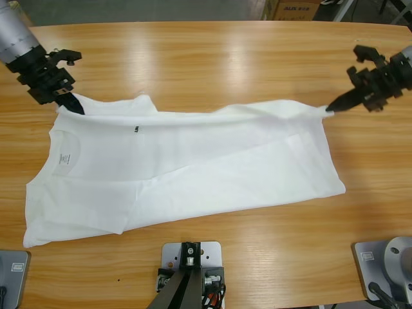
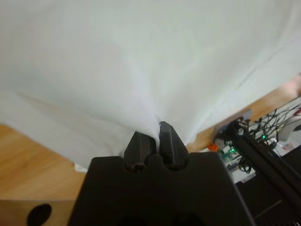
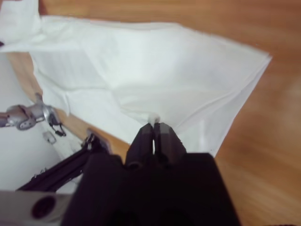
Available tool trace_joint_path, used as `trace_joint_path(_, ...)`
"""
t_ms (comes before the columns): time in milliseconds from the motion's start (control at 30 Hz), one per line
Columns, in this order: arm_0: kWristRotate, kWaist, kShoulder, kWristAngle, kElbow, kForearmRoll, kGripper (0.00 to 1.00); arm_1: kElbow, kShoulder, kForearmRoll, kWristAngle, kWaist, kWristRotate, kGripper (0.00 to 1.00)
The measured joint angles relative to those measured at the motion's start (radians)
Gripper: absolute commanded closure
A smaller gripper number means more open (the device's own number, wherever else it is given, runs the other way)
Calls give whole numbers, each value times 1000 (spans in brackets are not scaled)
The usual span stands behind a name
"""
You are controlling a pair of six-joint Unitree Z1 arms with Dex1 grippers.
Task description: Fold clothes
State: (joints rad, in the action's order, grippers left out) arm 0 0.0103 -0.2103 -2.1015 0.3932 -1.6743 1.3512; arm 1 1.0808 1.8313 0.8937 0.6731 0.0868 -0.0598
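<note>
The clothes are one white T-shirt (image 1: 193,174) spread across the wooden table (image 1: 212,58), collar to the left and hem to the right. Small dark lettering (image 1: 136,129) and a neck label (image 1: 64,158) show near the collar. The far edge is pulled taut into a ridge between the two grippers. My left gripper (image 1: 76,106) is shut on the far left corner near the shoulder; the left wrist view shows white cloth (image 2: 141,61) bunching into the left gripper (image 2: 154,134). My right gripper (image 1: 331,108) is shut on the far right hem corner, where the cloth (image 3: 164,70) meets the right gripper (image 3: 154,126).
Bare wood runs behind the shirt and along the front edge. A cardboard box (image 1: 296,9) sits beyond the table's far edge.
</note>
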Motion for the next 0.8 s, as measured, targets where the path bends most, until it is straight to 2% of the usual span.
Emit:
trace_joint_path(300,33,-129,94,-48,122,0,1000,-48,-28,85,-41,-44,37,1000)
trace_joint_path(533,33,-129,135,-137,294,-15,1000,-48,-73,136,-86,-44,67,1000)
trace_joint_path(800,33,-150,135,-127,332,-55,1000,-48,-55,140,-95,-44,68,1000)
